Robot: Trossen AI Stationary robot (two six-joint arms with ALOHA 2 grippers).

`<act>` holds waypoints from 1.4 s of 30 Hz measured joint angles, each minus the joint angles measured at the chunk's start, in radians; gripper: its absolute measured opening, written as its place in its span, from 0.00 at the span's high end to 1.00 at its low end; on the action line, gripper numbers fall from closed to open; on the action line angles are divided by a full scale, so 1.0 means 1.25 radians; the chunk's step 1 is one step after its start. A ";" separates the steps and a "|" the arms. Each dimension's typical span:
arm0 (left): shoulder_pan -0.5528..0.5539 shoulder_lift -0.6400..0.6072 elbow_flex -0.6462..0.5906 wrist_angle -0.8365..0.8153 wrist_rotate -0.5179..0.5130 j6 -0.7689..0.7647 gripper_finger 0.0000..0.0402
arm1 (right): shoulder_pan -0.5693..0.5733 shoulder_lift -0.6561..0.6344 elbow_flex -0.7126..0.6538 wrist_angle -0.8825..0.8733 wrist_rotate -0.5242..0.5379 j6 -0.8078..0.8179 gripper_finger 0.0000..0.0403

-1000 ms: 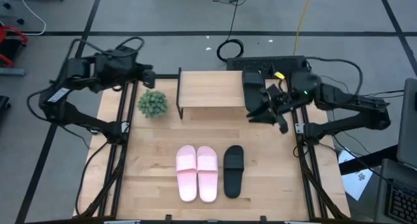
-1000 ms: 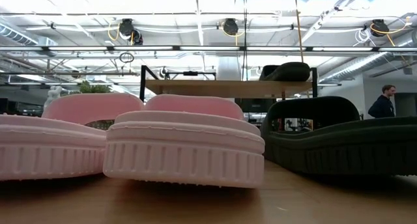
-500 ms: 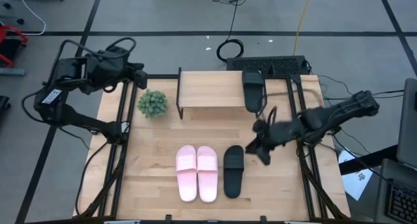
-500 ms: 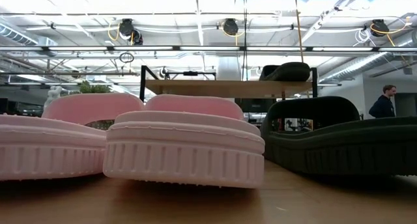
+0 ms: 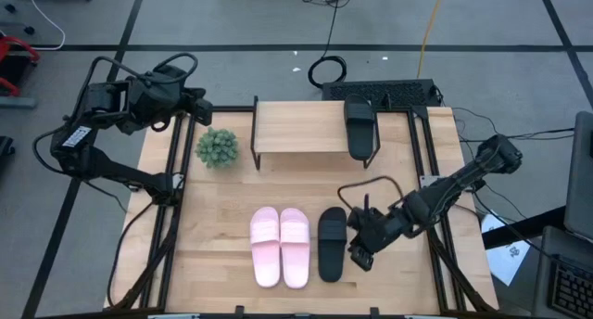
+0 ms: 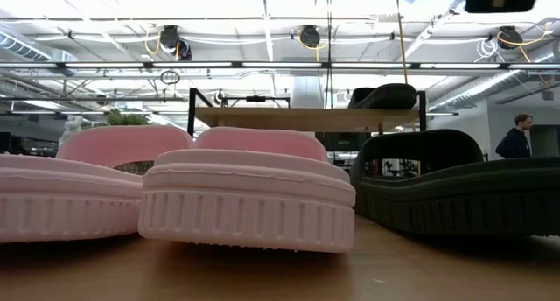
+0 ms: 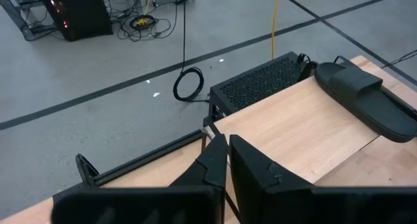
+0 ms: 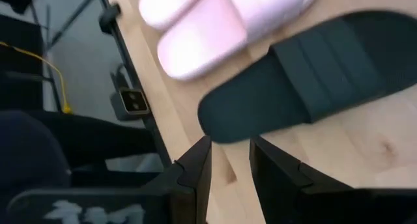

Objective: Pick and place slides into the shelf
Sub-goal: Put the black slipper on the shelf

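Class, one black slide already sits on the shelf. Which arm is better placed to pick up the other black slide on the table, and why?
The right arm. Its tool hovers right beside the black slide on the table, fingers slightly open. The left tool waits at the table's far corner beyond the plant, fingers shut, away from all the slides.

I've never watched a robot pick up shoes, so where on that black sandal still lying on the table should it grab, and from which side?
Probably across the wide strap of the black slip-on sandal, coming down from above. It lies flat, sole down, and the pink sandal crowds one side, leaving little room there. The strap is its raised part. The right gripper hovers at its open side.
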 joint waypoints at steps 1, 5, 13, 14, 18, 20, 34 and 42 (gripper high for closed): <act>0.000 0.001 0.000 0.000 0.000 0.000 0.97 | 0.003 0.008 0.000 -0.001 -0.001 0.002 0.77; 0.000 0.001 0.000 0.000 0.025 -0.001 0.99 | 0.010 0.038 0.000 -0.006 0.000 0.028 0.77; -0.002 0.001 0.000 0.000 0.049 -0.001 0.95 | 0.011 0.074 0.000 -0.029 -0.001 0.084 0.77; -0.002 0.001 0.000 0.000 0.049 0.001 0.95 | 0.011 0.074 0.000 -0.033 0.002 0.091 0.77; -0.002 0.001 0.000 0.000 0.049 0.012 0.96 | 0.011 0.074 0.000 -0.036 0.024 0.105 0.77; -0.002 0.001 0.000 -0.001 0.049 0.017 0.98 | 0.011 0.077 -0.001 -0.035 0.025 0.110 0.77; -0.002 0.001 0.000 -0.001 0.050 0.016 0.94 | 0.009 0.077 -0.202 0.302 0.014 0.149 0.77; -0.002 0.001 0.000 -0.002 0.050 0.015 0.98 | 0.009 0.032 -0.240 0.343 0.061 0.116 0.77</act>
